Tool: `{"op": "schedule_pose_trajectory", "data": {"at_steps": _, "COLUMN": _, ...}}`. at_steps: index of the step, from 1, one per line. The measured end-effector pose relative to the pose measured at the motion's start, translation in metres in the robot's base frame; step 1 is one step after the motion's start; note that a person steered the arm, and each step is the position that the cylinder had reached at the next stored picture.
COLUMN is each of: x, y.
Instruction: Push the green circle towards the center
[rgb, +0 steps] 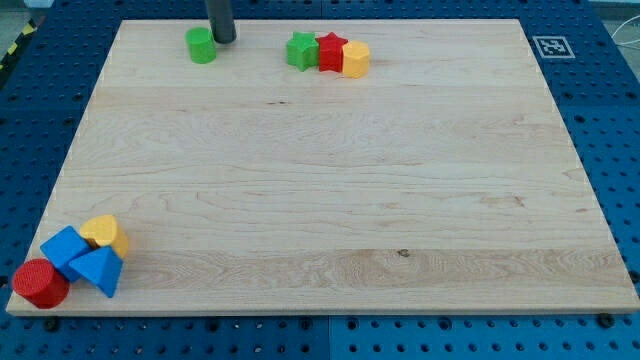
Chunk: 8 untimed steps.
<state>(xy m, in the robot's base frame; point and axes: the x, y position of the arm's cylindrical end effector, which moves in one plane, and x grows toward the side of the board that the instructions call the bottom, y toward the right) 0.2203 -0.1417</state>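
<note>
A: Where's the green circle (201, 45) right now?

B: Right up near the view's top edge of the surface (330, 200), left of the middle. It's a long way from the center, so as I read it the push has hardly begun, if at all.

A: And my tip (224, 40)?

B: Just beside the circle, on its right in the view, slightly higher up. Whether they touch, I cannot tell. There's no hand on this arm, only the rod, so nothing is clenched or held.

A: What's left to do?

B: Nearly everything. The circle must travel down the view and a bit right.

A: Anything else about?

B: A green star (301, 50), red star (330, 51) and yellow block (355, 59) huddle along the top. Bottom left: a red cylinder (40, 283), two blue blocks (66, 248) (98, 270) and another yellow block (105, 233).
</note>
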Motion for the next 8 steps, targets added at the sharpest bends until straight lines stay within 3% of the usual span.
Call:
{"op": "schedule_pose_trajectory", "data": {"at_steps": 1, "x": -0.023, "y": -0.01}}
{"op": "schedule_pose_trajectory", "data": {"at_steps": 3, "x": -0.028, "y": -0.042}}
{"op": "schedule_pose_trajectory", "data": {"at_steps": 5, "x": 0.001, "y": -0.056}}
{"op": "schedule_pose_trajectory", "data": {"at_steps": 8, "x": 0.072, "y": -0.001}}
